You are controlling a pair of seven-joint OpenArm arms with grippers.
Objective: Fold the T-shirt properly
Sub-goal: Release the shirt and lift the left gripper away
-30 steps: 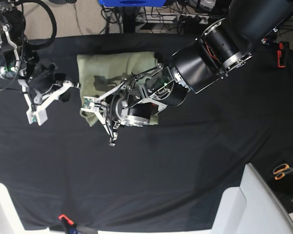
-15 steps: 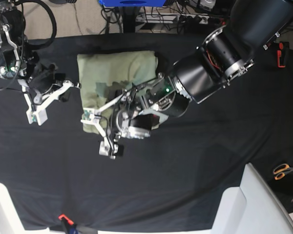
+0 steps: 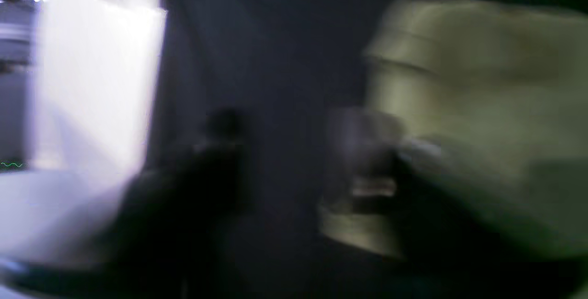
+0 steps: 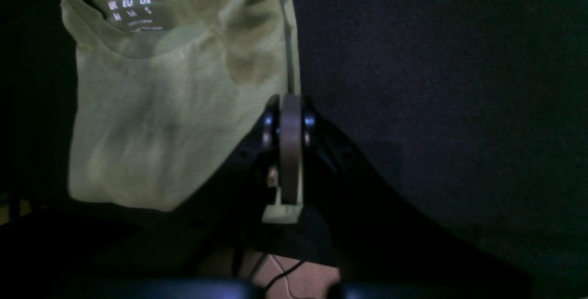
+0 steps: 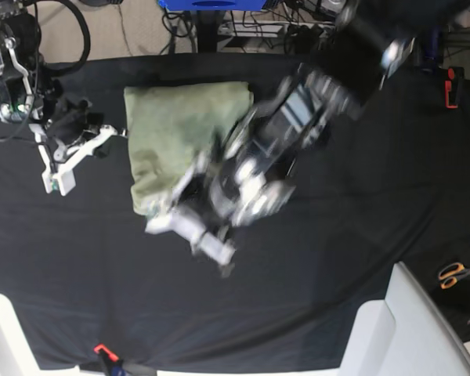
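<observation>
Swinging fast off the T-shirt toward the table cloth's near edge, my left claw blurred past, half open and empty, leaving the shirt folded near the far edge, my right claw clenched beside it, so folding looked nearly finished.

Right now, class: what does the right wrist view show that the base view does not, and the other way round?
Only the right wrist view shows the white size print inside the T-shirt collar. Only the base view shows the blurred left arm across the cloth, and orange-handled scissors. Both show the folded green T-shirt on black table cloth.
</observation>
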